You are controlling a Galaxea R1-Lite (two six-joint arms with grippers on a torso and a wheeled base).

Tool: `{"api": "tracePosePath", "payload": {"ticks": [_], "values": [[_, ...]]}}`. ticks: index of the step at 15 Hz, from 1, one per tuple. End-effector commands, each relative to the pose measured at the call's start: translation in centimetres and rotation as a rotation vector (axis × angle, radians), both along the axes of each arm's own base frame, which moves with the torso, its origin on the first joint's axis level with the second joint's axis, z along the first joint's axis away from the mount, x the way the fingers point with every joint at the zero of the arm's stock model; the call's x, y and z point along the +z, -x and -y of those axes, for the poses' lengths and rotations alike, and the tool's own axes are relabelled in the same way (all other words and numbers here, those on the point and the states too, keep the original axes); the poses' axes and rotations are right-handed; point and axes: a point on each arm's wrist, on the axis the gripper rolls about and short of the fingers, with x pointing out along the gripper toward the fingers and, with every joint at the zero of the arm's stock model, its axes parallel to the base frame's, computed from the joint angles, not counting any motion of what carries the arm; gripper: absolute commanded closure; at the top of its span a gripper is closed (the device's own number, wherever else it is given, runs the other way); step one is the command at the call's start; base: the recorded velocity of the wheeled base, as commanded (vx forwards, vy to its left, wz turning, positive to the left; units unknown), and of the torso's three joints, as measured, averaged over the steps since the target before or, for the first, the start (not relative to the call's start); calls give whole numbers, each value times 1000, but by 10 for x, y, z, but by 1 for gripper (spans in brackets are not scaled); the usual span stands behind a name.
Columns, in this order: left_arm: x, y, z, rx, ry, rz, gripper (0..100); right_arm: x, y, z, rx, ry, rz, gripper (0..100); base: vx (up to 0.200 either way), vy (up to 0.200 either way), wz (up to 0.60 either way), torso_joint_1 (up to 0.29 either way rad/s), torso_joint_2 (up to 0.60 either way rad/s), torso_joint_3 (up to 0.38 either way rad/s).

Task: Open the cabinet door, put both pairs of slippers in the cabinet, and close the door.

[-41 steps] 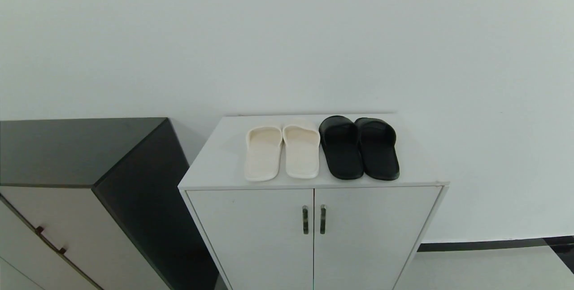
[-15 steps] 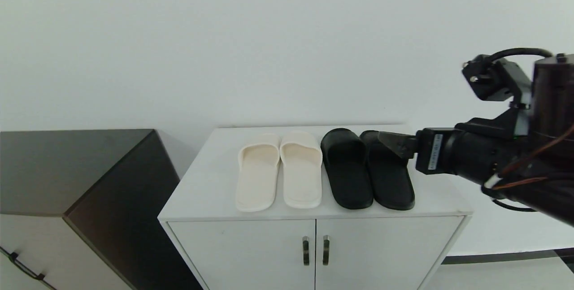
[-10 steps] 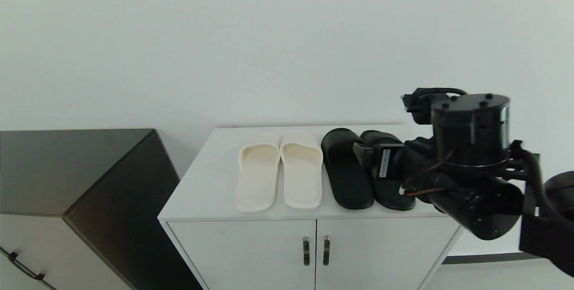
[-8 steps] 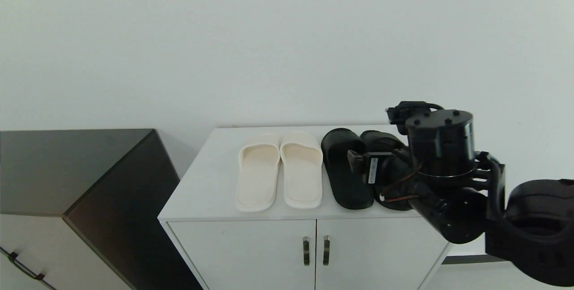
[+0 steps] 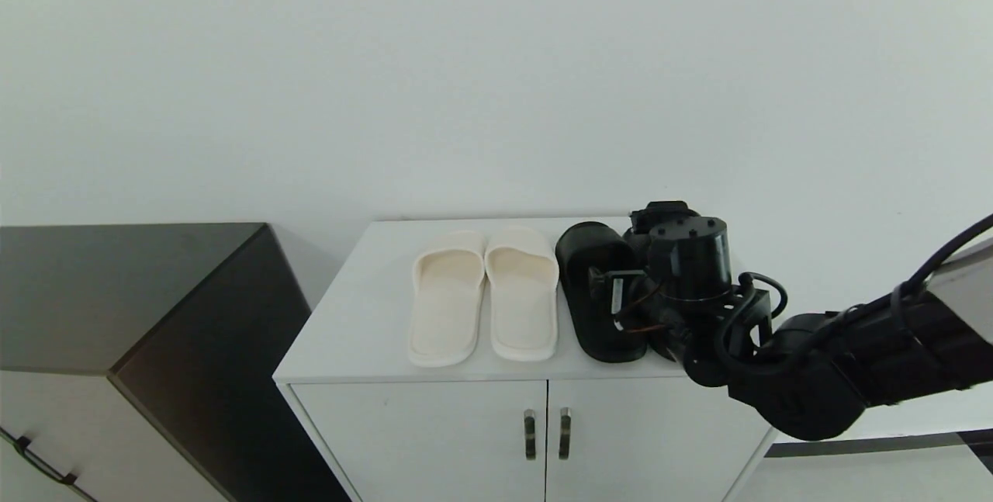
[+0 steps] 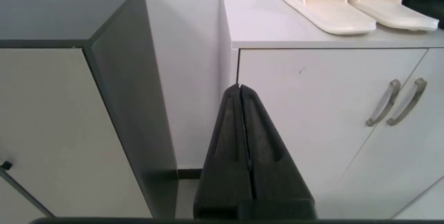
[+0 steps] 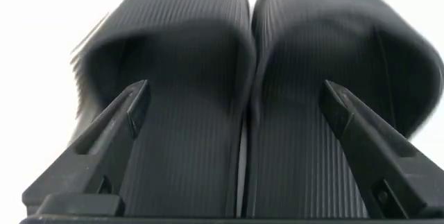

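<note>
The black slippers (image 5: 601, 292) lie on the cabinet top (image 5: 349, 316), right of the cream pair (image 5: 485, 296). The right gripper (image 7: 236, 92) has swung in from the cabinet's right over them, jaws wide, straddling both. The doors (image 5: 434, 440) are shut, so a grasp apparently comes first. In the head view the arm hides the right slipper, and contact is unclear. The left gripper (image 6: 241, 92), jaws closed, is low by the cabinet's front left corner.

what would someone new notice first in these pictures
The right claw is open wide over the black slippers, which lie on top of the white cabinet. The cream slippers lie beside them on the robot's left, and the cabinet doors below are shut.
</note>
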Motion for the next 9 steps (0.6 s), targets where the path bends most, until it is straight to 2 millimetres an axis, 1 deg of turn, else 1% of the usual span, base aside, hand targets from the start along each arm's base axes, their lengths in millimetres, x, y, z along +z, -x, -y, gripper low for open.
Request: {"api": "tracePosePath", "payload": {"ticks": [1,6,7,9], "values": [[0,0,0,1,0,-1,100,-9,-23,0,-11,13,21,0,0,0,0,0,0,0],[0,0,0,1,0,-1,100,-12,-52,-6,-22,3,52,0,0,0,0,0,0,0],[0,0,0,1,0,-1,100,-13,-57,-5,-28,11,56,100,0,0,0,0,0,0],[0,0,0,1,0,-1,100,-9,-61,-7,-28,8,73,100,0,0,0,0,0,0]]}}
